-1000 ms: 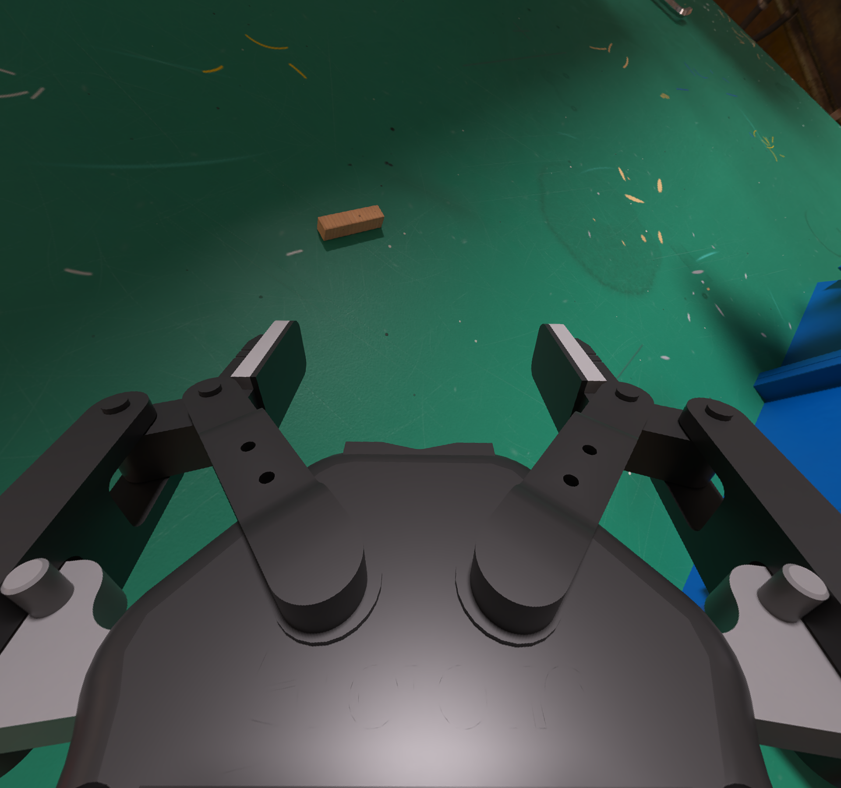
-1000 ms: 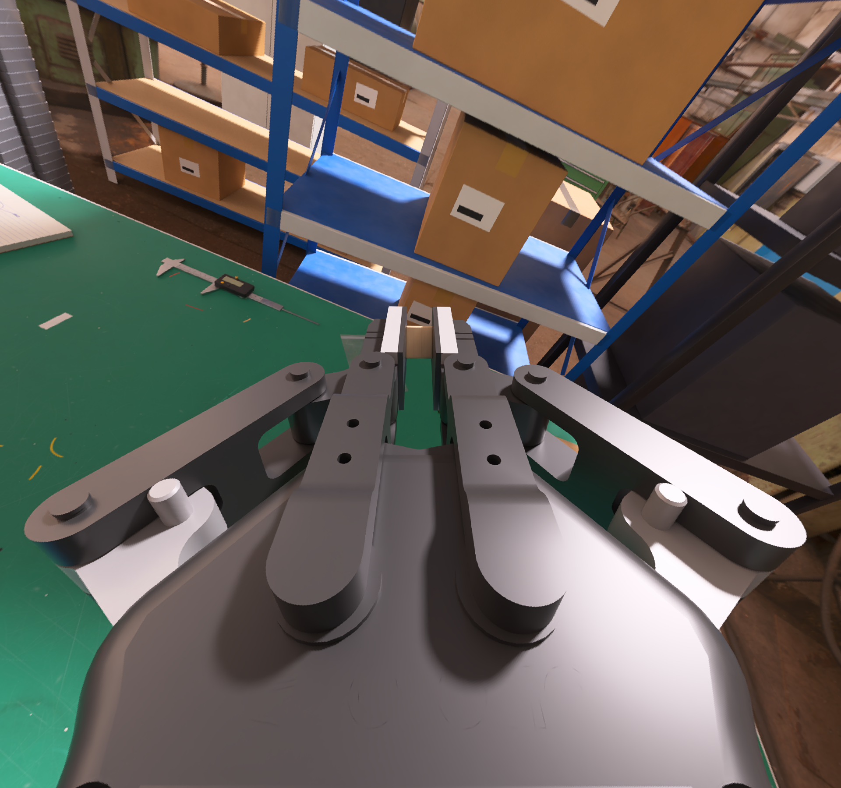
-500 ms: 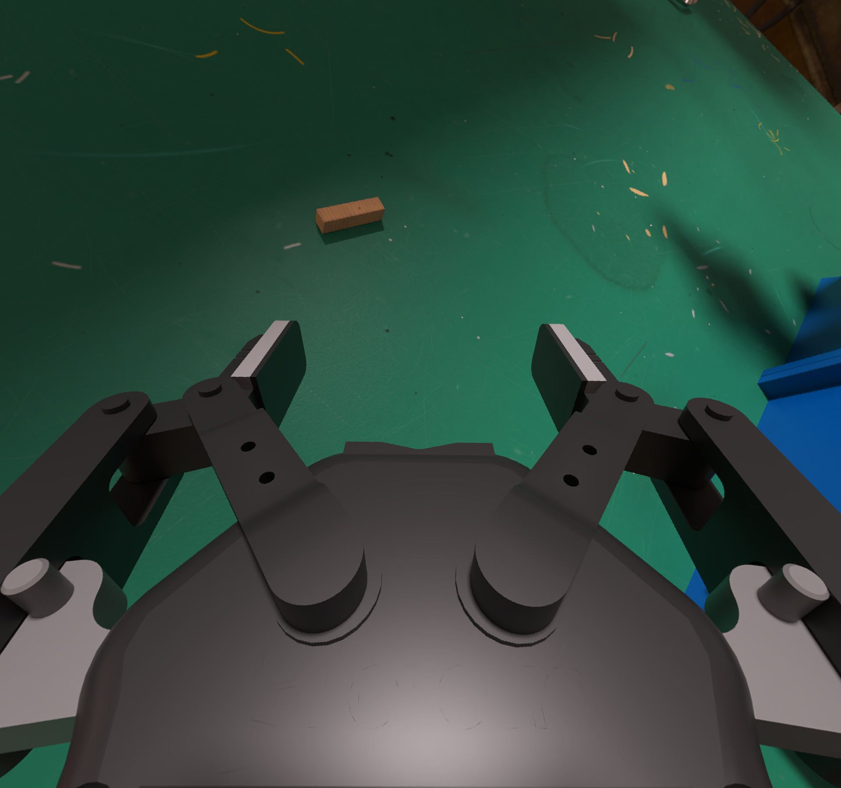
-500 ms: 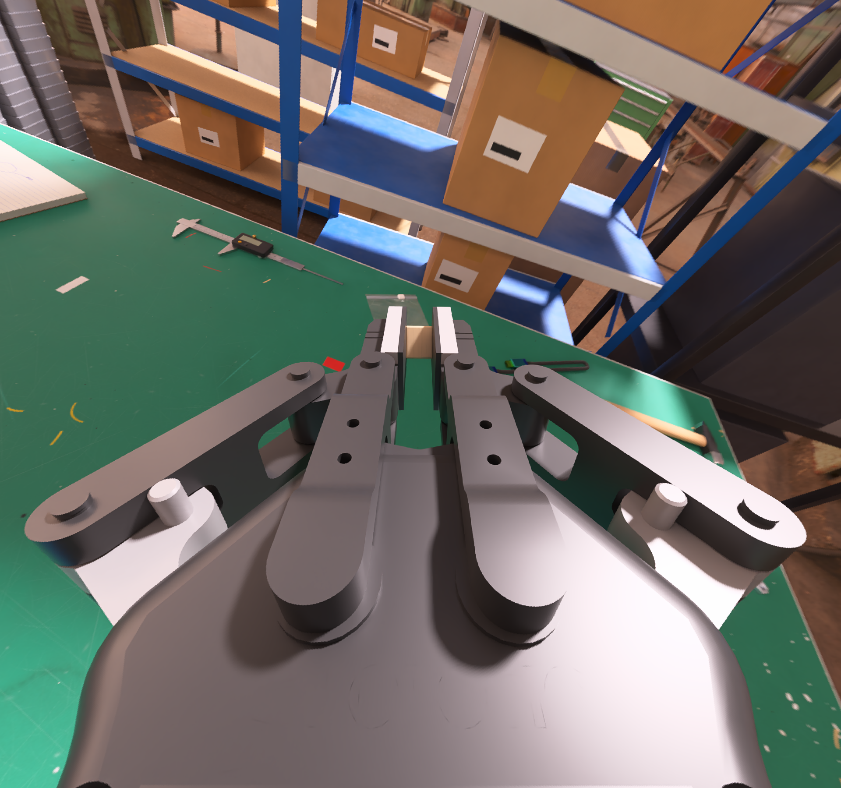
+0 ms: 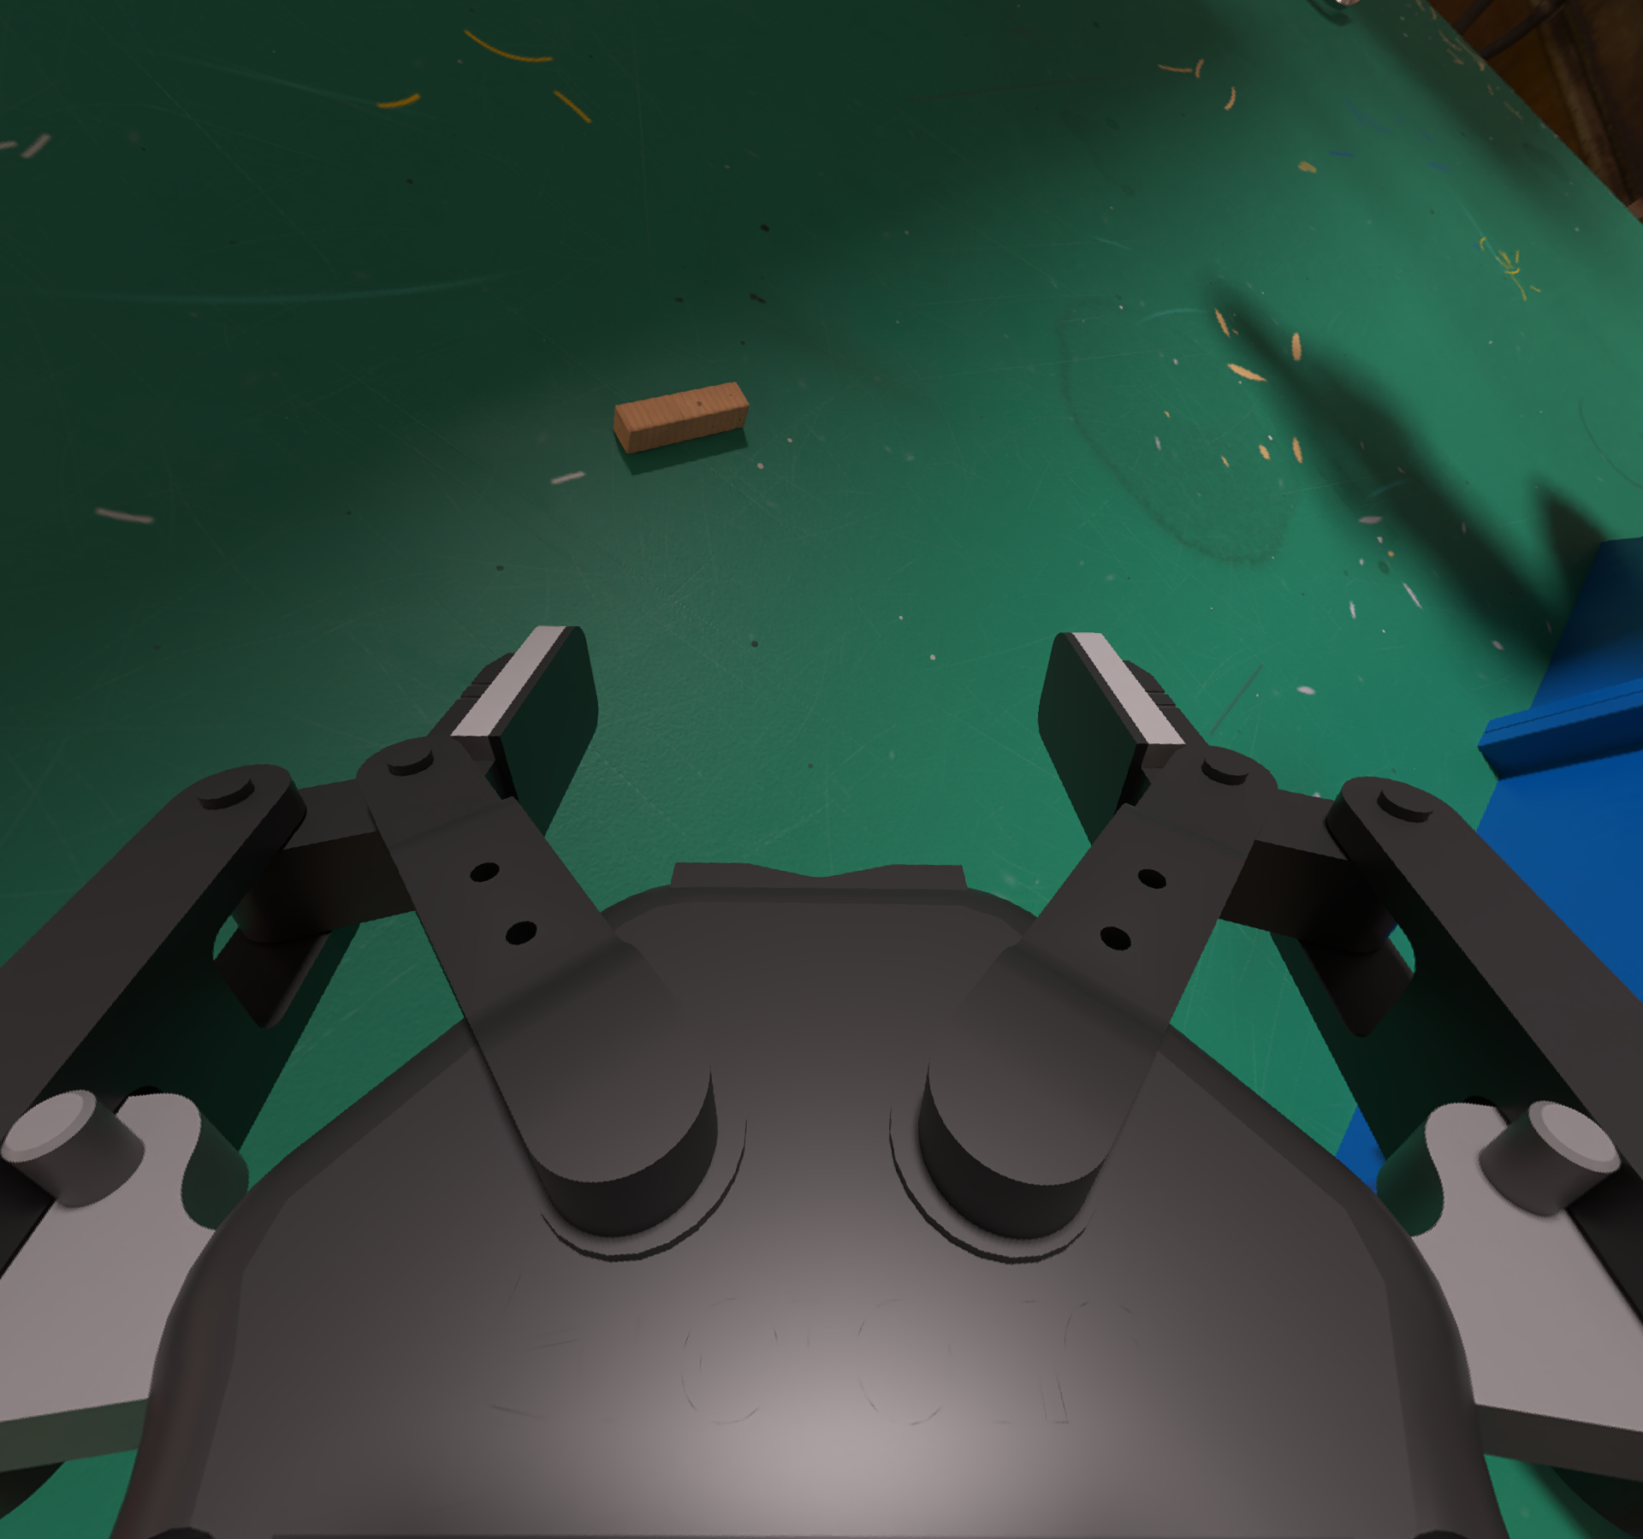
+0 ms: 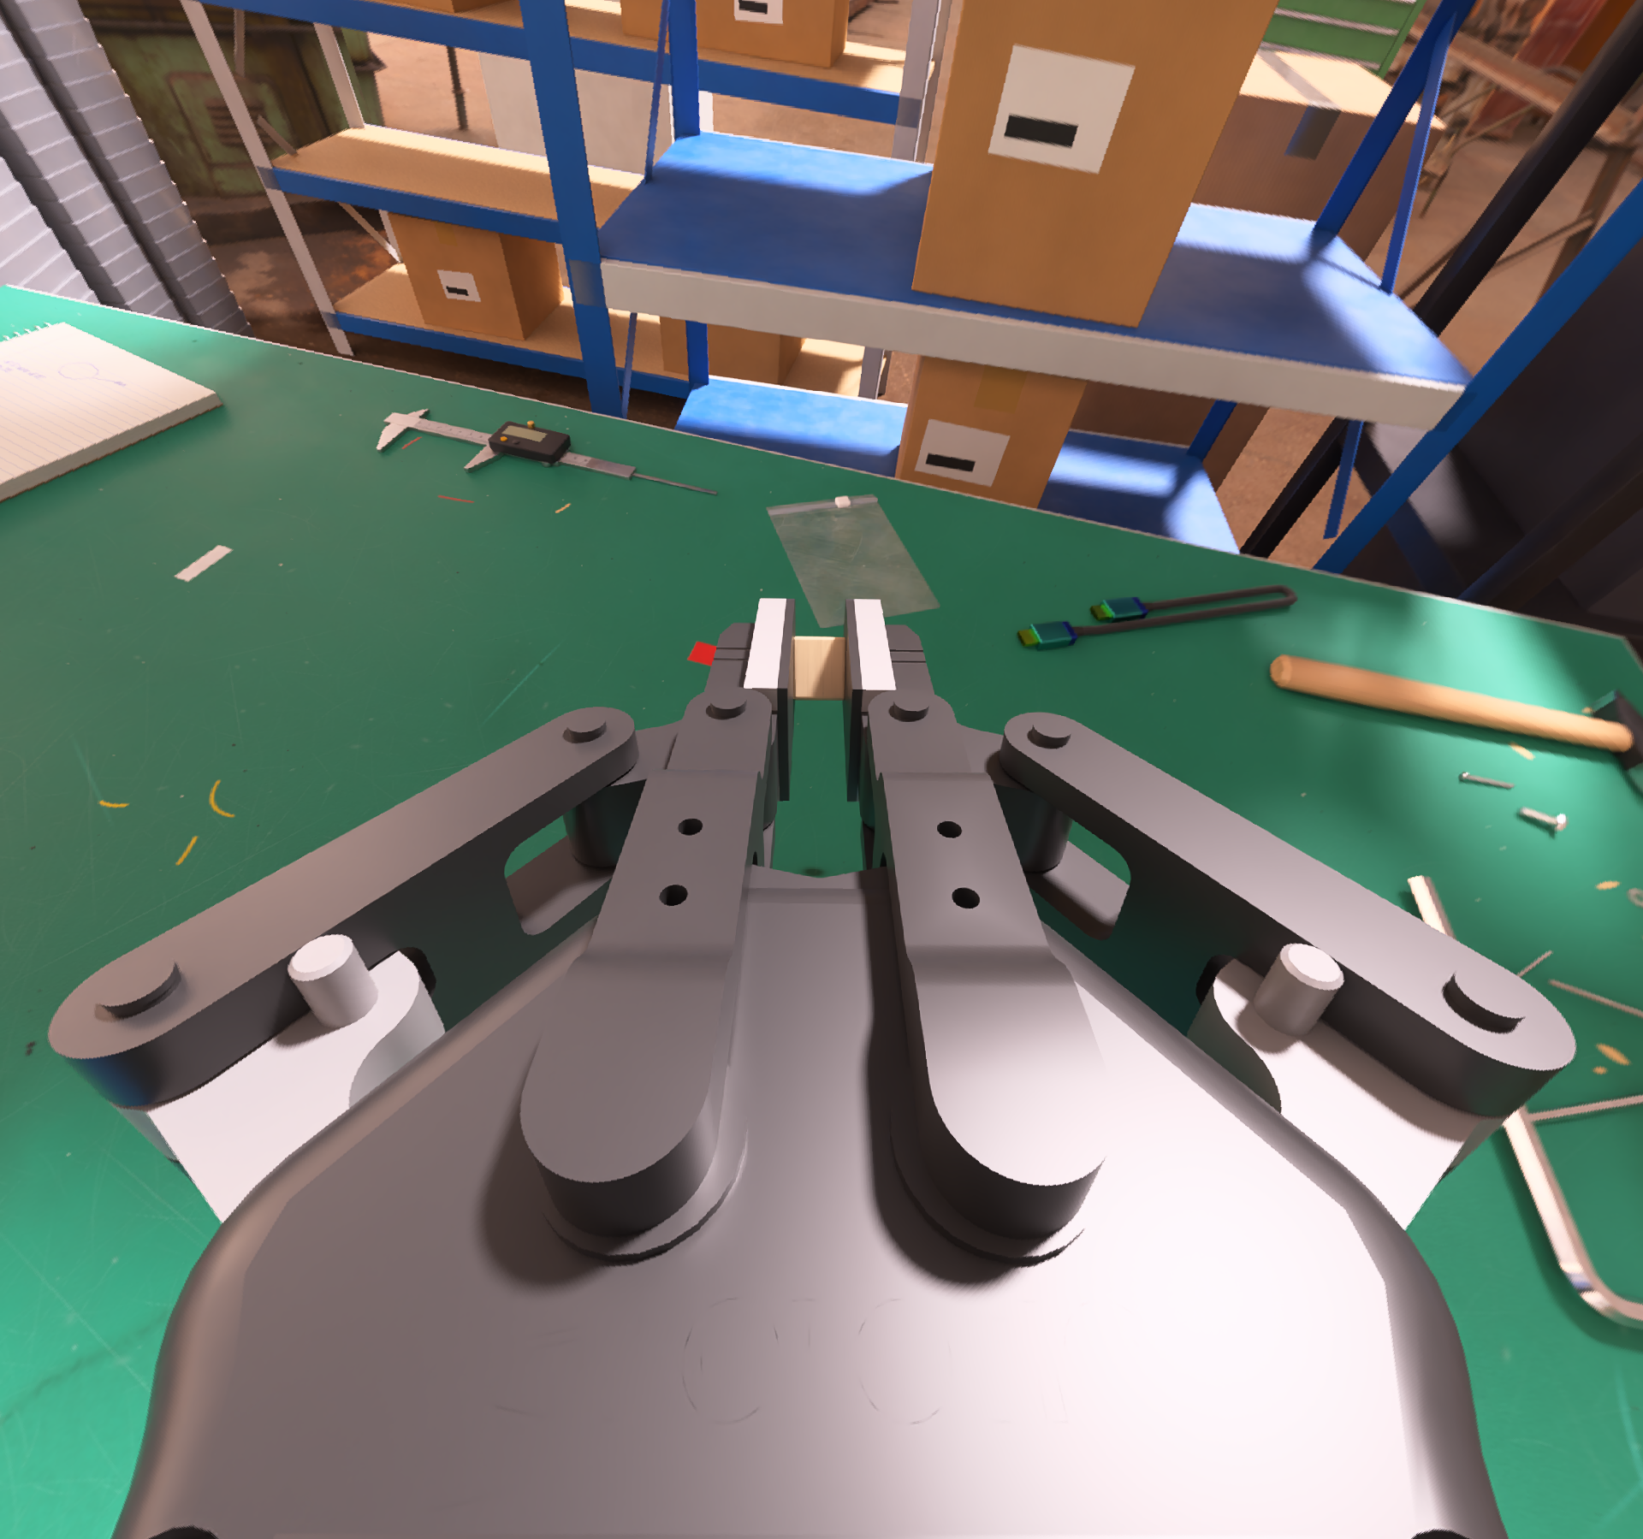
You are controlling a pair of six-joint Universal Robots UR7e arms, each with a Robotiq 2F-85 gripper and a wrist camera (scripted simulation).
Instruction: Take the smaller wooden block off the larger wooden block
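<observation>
In the left wrist view a brown wooden block (image 5: 681, 416) lies flat on the green table (image 5: 889, 208), alone, with nothing on top of it. My left gripper (image 5: 818, 679) is open and empty, held above the table some way short of that block. In the right wrist view my right gripper (image 6: 819, 652) is shut on a small pale wooden block (image 6: 818, 668), held between the fingertips above the green table (image 6: 356, 652).
In the right wrist view a caliper (image 6: 507, 443), a notepad (image 6: 71, 403), a clear plastic bag (image 6: 849, 554), a looped cable (image 6: 1156, 612), a hammer (image 6: 1449, 710) and screws (image 6: 1542, 819) lie on the table. Blue shelving (image 6: 978, 252) with cardboard boxes stands beyond the far edge. A blue object (image 5: 1591, 696) is at the left wrist view's right.
The right gripper, still holding the small block, has tilted downward, so more of the table and less of the shelving shows. The left wrist view has shifted only slightly; the brown block has not moved.
</observation>
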